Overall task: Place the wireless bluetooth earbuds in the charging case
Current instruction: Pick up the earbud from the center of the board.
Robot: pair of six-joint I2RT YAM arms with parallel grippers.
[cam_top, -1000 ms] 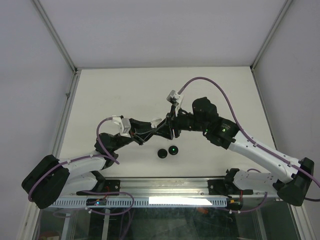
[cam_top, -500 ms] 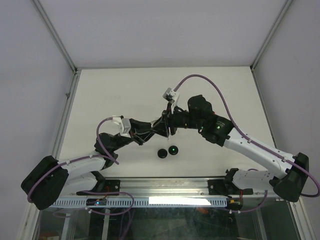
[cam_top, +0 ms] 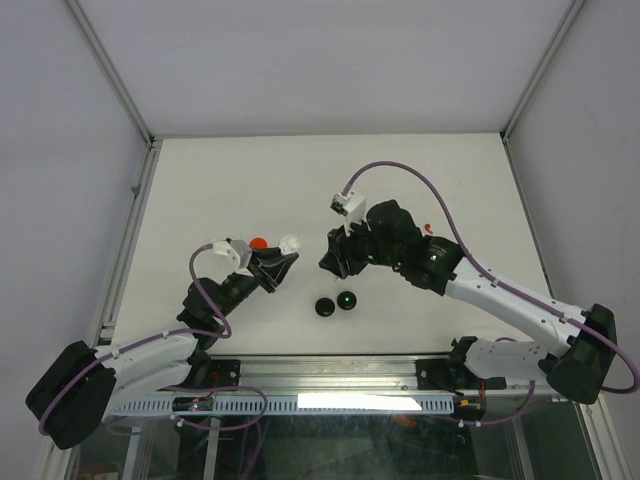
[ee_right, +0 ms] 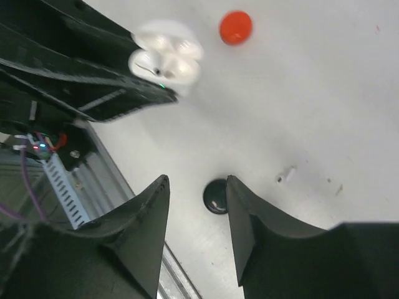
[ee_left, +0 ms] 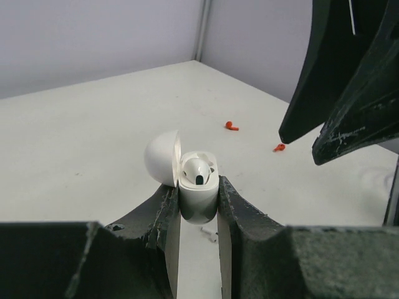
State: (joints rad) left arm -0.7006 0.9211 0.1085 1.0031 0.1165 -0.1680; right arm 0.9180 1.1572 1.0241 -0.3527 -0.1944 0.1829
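My left gripper is shut on the open white charging case, lid tipped back to the left. One white earbud sits in it. In the top view the left gripper holds the case left of my right gripper. My right gripper is open and empty, apart from the case. Its fingers hang at the upper right of the left wrist view. Two red earbuds lie beyond the case. A small white earbud lies on the table under it.
Two black round discs lie near the front edge; one shows between the right fingers. A red round disc lies beside the case. A small white piece lies on the table. The metal rail borders the near edge.
The two grippers, together mid-table before, have parted. The left arm drew back to the left with the case, uncovering the red disc. The right gripper pulled away and stands open.
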